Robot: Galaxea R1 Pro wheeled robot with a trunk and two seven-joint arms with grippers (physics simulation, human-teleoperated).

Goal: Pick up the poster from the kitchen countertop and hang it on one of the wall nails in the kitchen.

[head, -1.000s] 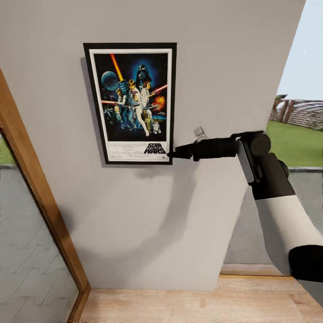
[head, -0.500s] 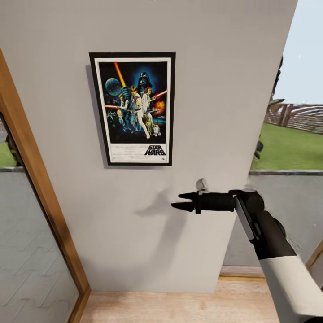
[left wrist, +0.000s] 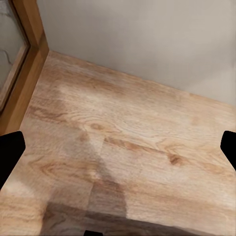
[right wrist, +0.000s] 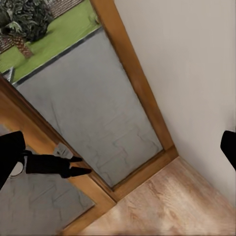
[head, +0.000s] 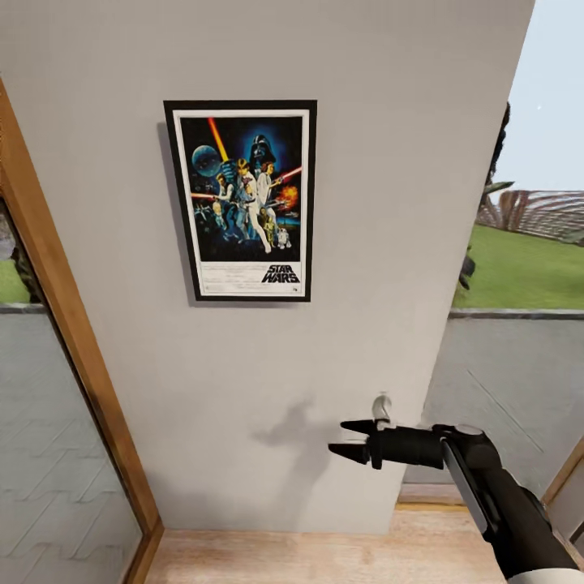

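Grey wall [head: 389,162] ahead, wood door frame [head: 73,349] at its left edge, pale plank floor [head: 324,556] below. Poster [head: 243,200] hangs flat and upright on the wall, black frame, nothing touching it. Right claw [head: 350,439] sits well below and to the right of the poster, jaws apart, empty, casting a shadow on the wall. Left claw [left wrist: 118,147] points down at the floor, fingertips spread wide, empty.

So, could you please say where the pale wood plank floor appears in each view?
Head view: pale wood plank floor, bottom strip under the light grey wall.
Left wrist view: floor at the wall's foot.
Right wrist view: floor between wall and brown wooden frame.
Shared landmark: that frame.
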